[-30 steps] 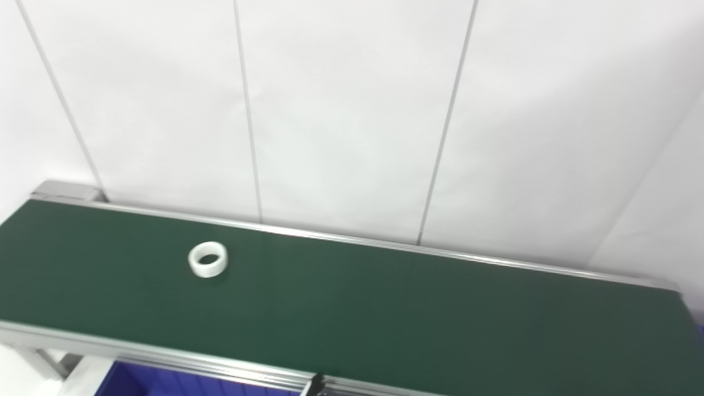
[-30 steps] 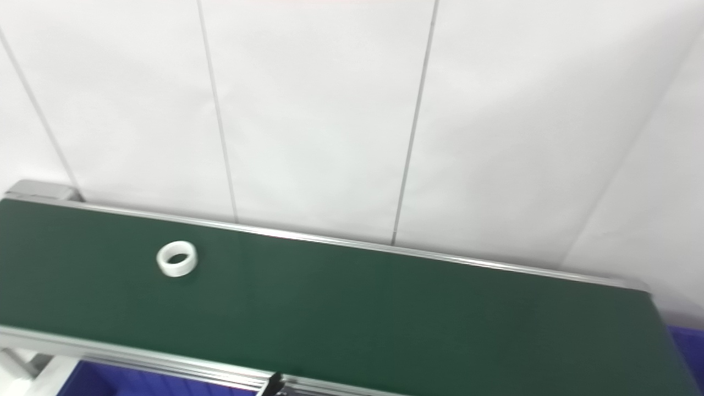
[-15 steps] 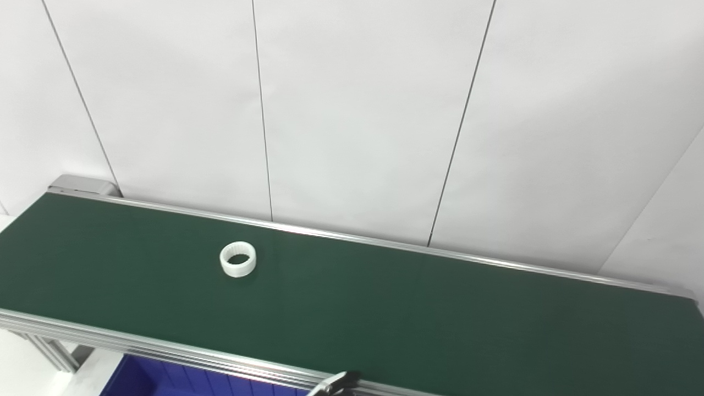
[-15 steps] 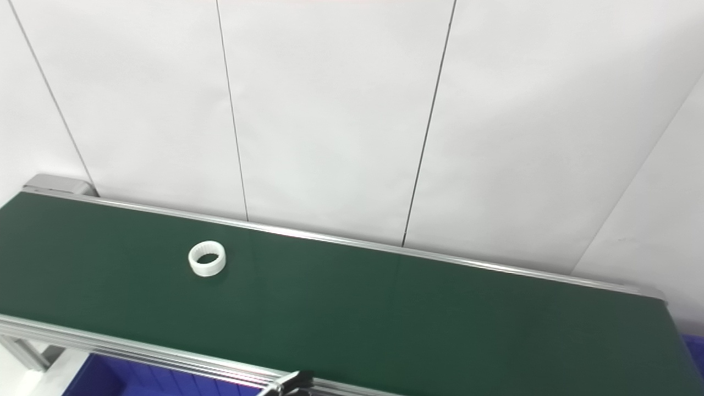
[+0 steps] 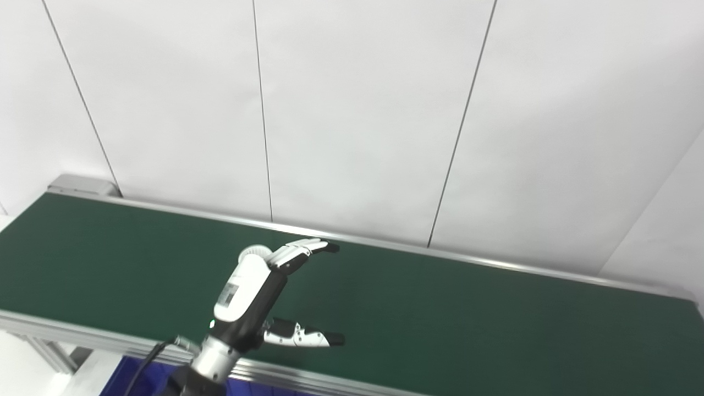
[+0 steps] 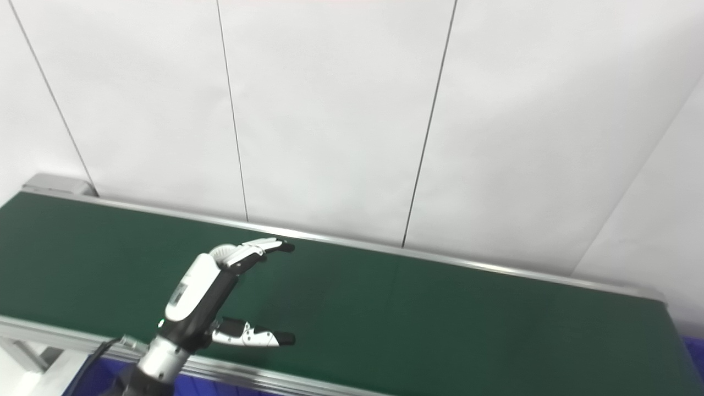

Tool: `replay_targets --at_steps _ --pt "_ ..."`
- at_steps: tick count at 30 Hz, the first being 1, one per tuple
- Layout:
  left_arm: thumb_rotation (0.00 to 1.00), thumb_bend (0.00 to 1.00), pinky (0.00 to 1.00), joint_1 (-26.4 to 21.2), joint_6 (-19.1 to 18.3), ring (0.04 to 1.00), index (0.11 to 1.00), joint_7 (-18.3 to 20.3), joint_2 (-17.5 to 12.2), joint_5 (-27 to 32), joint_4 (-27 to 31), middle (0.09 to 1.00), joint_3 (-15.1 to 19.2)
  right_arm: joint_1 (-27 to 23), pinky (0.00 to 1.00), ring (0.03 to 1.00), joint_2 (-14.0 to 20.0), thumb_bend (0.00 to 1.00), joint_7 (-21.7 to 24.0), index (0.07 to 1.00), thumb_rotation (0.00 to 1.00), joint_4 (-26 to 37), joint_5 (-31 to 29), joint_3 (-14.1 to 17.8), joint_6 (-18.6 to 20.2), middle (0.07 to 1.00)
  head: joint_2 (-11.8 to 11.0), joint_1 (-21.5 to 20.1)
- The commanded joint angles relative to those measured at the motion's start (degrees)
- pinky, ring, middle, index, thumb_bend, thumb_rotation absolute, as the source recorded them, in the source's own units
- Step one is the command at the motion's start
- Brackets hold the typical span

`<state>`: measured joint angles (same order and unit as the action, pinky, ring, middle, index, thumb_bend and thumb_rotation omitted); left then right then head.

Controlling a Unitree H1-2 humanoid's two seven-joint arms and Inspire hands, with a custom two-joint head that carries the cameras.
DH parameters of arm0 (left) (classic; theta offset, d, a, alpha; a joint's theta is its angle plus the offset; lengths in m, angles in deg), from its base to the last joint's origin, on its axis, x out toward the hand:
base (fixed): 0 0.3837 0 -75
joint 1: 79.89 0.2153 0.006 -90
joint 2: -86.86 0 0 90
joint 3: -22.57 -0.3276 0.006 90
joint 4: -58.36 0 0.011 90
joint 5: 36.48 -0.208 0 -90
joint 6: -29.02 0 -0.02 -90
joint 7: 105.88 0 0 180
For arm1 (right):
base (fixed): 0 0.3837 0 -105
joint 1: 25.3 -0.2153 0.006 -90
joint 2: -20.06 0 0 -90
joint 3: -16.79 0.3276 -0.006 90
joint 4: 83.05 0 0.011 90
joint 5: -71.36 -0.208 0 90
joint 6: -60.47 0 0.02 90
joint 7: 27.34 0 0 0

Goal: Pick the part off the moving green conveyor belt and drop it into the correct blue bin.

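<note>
**Left robot hand spread over belt, ring mostly hidden behind it**

White panelled wall [image 5: 363,110] with thin dark vertical seams fills the upper half of both views; green conveyor belt [image 5: 467,313] runs across below it.

Nearest, bottom edge: sliver of a blue bin [image 5: 140,379] under the belt's front rail, left side. Another bit of blue at the far right edge in the right eye view [image 6: 694,352]. A dark cable runs beside the arm at the bottom left.

Aluminium front rail [image 5: 66,330] of the belt frame runs along the near edge. Left arm comes in from bottom left, crossing this rail.

Left robot hand [image 5: 258,297] is over the belt, white and black shell, back of the hand towards the camera. Fingers [image 5: 300,252] stretched out and pointing right, thumb [image 5: 302,337] low and also pointing right, wide gap between them. Spread apart, nothing clamped in it.

The part, a white ring [image 5: 252,252], lies on the belt directly behind the robot hand's knuckles; only its upper rim shows above the hand. Cannot tell whether the fingers touch it.

Right robot hand is out of frame in both views.

Further back: rest of the belt stretches to the right, then the rear aluminium rail [image 5: 495,265] against the wall, with the grey end cap [image 5: 82,184] at the far left.
</note>
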<state>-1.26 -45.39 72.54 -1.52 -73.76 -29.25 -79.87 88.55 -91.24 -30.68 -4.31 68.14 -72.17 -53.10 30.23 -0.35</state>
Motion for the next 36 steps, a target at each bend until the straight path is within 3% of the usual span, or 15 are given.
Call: replay_targets --at_steps 1,8,21,24,29,34,36 --pt "0.34 0.92 0.91 -5.56 -1.65 0.916 0.844 1.0 -1.08 -2.88 -1.4 0.916 -0.29 0.32 1.0 0.981 -0.55 0.76 0.09 1.0 1.0 2.13 0.42 -0.05 -3.23 1.0 0.23 -0.06" --pt "0.3 0.98 0.9 -15.42 -5.27 0.929 0.853 4.23 -3.8 -7.41 -12.69 0.939 -2.85 0.86 1.0 0.983 -1.06 0.74 0.45 1.0 1.0 3.12 0.43 -0.79 -3.18 1.0 1.06 -0.96" --pt "0.31 1.0 0.88 -27.59 -5.0 0.905 0.841 2.05 -6.19 -15.06 -34.7 0.896 -11.44 2.0 0.97 0.982 -2.15 0.76 0.5 1.0 1.0 4.78 0.25 -2.22 -3.17 1.0 2.49 -2.24" --pt "0.29 0.98 0.9 -29.84 -5.57 0.883 0.817 4.7 -6.78 -15.89 -37.9 0.843 -13.89 2.42 0.96 0.978 -2.3 0.76 0.35 1.0 1.0 5.34 0.4 -2.54 -3.16 1.0 2.99 -2.51" --pt "0.26 0.99 0.83 -34.27 -6.02 0.789 0.752 9.55 -7.51 -17.28 -44.46 0.753 -18.4 3.01 0.96 0.978 -2.36 0.78 0.45 1.0 1.0 6.13 -0.03 -2.89 -3.04 1.0 3.42 -2.79" --pt "0.23 0.97 0.77 -34.89 -5.92 0.744 0.718 7.72 -7.24 -17.82 -47.15 0.722 -20.52 3.68 0.96 0.974 -2.65 0.76 0.36 1.0 1.0 6.98 -0.62 -2.95 -2.88 1.0 3.92 -2.78" --pt "0.21 0.91 0.73 -34.95 -5.9 0.699 0.684 6.51 -6.88 -18.32 -48.15 0.679 -21.55 3.94 0.95 0.971 -2.67 0.78 0.43 1.0 1.0 7.36 -0.86 -3.0 -2.6 1.0 4.07 -2.78"
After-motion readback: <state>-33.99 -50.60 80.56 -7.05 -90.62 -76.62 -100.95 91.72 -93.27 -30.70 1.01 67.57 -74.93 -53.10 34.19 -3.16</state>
